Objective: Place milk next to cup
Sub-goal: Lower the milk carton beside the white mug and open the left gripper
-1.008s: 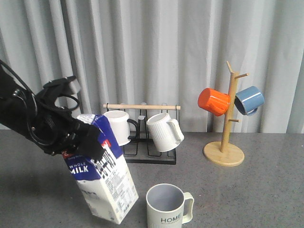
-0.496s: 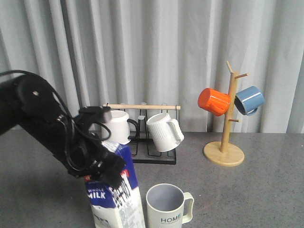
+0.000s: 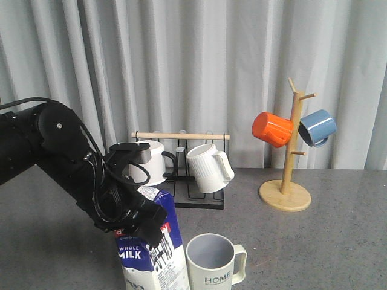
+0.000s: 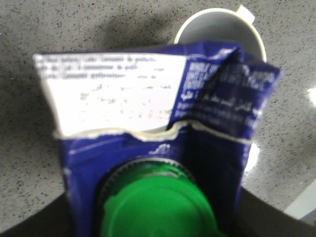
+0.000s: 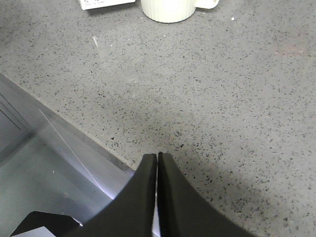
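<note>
The milk, a blue-and-white carton marked "WHOLE MILK", stands near upright just left of the cup, a pale mug marked "HOME", at the table's front. Its base is cut off by the frame edge. My left gripper is shut on the carton's top. In the left wrist view the carton fills the frame, with its green cap close up and the cup beyond it. My right gripper is shut and empty, low over the table's near edge; the cup sits far from it.
A black rack with a wooden bar holds a white mug with black handle and a ribbed white mug. A wooden mug tree at the back right carries an orange mug and a blue mug.
My left arm has carried the carton to the right and turned it from tilted to near upright, so it now stands close beside the cup. The cup has not moved.
</note>
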`<state>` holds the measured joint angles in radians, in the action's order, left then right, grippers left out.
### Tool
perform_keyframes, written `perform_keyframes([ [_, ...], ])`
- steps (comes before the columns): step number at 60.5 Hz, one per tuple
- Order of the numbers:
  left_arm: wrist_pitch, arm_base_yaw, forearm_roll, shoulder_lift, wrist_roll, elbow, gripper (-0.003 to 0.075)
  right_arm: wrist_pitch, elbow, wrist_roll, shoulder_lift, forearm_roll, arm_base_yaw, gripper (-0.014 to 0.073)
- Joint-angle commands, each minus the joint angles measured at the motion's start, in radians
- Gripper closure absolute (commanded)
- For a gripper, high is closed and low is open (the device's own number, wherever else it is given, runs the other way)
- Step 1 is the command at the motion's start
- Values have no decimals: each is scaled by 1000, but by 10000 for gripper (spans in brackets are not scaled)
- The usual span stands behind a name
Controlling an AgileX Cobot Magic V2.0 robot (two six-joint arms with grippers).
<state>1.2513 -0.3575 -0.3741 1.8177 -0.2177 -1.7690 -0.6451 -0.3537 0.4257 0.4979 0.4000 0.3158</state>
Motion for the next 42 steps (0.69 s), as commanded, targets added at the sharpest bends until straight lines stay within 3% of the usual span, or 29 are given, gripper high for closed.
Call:
perform_keyframes([
  [1, -3, -4, -71, -49, 9, -28, 343, 57, -28, -2, 3, 18, 0, 599],
  [9, -3, -4, -79, -50, 22, -28, 213, 57, -28, -2, 3, 18, 0, 599],
  [17, -2, -4, -77, -50, 43, -28, 143, 57, -28, -2, 3, 17, 0, 599],
  [42, -2, -4, -78, -144, 52, -28, 130, 57, -28, -2, 3, 17, 0, 599],
])
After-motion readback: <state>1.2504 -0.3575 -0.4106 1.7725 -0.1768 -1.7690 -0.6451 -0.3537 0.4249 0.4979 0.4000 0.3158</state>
